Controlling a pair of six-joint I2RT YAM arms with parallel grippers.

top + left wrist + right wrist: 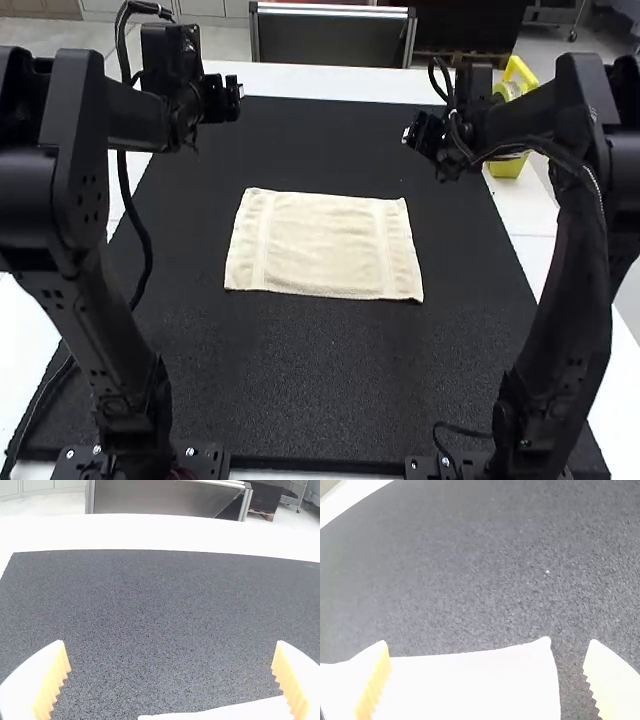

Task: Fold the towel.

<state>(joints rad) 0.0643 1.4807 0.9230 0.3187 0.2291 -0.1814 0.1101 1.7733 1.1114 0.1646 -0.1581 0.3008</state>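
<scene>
Yellow holder (508,165) nr your table's (530,220) far R corner. Your L gripper (238,98) & R gripper (408,136) spread wide; oblong, banded cream towel (322,243) flat on grainy blk mat (300,380).

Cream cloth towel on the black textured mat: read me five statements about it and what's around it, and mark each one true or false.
1. The cream towel lies flat on the black mat. True.
2. The left white-fingered gripper is shut on a towel corner. False: its fingers are wide apart, with nothing between them.
3. The right white-fingered gripper is open. True.
4. The yellow plastic object sits on the mat, left of the towel. False: it is beyond the mat's right edge in the high view.
5. A band crosses the towel near its left and right ends. True.
</scene>
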